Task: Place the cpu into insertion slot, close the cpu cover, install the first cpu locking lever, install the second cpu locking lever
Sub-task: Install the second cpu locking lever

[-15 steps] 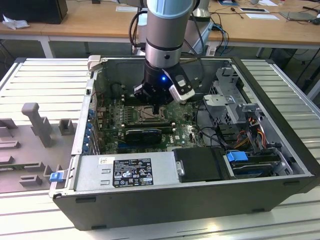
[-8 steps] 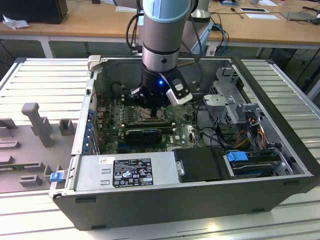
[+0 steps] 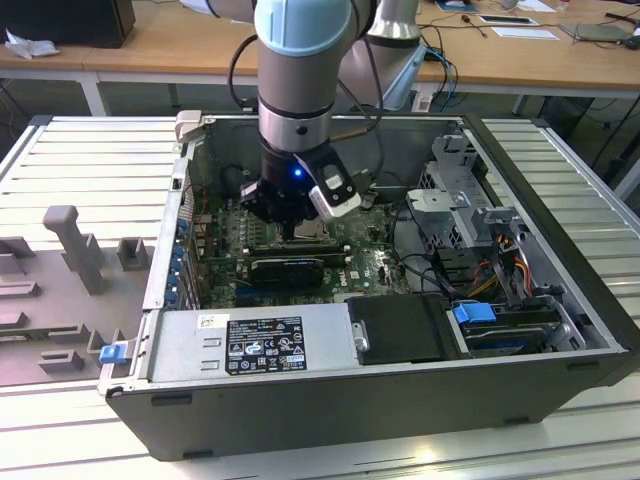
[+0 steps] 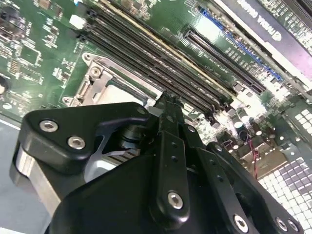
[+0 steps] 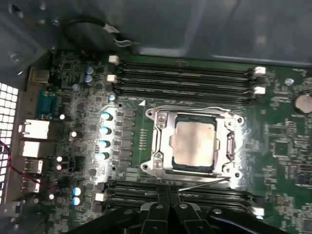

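Note:
The cpu (image 5: pixel 194 142), silvery-grey, lies flat in the insertion slot (image 5: pixel 155 116) of the green motherboard. The cpu cover (image 5: pixel 230 144) is folded down around it as a silver frame. One thin wire locking lever (image 5: pixel 195 108) runs tight along the slot's far edge. A second lever (image 5: pixel 200 182) runs slanted along the near edge, just in front of my fingertips. My gripper (image 5: pixel 168 194) is shut, its black fingers (image 4: pixel 168 112) pressed together with nothing between them. It hovers low beside the slot's rim (image 4: pixel 97 73). In the exterior view the gripper (image 3: pixel 300 228) hangs inside the open computer case.
Long black memory slots (image 5: pixel 185 78) flank the socket on both sides. A black graphics card (image 3: pixel 285 268) lies just in front of the gripper, then the power supply (image 3: pixel 260 340). The drive cage (image 3: pixel 460 190) and cables crowd the exterior view's right. A grey fixture (image 3: pixel 70 250) stands outside the case.

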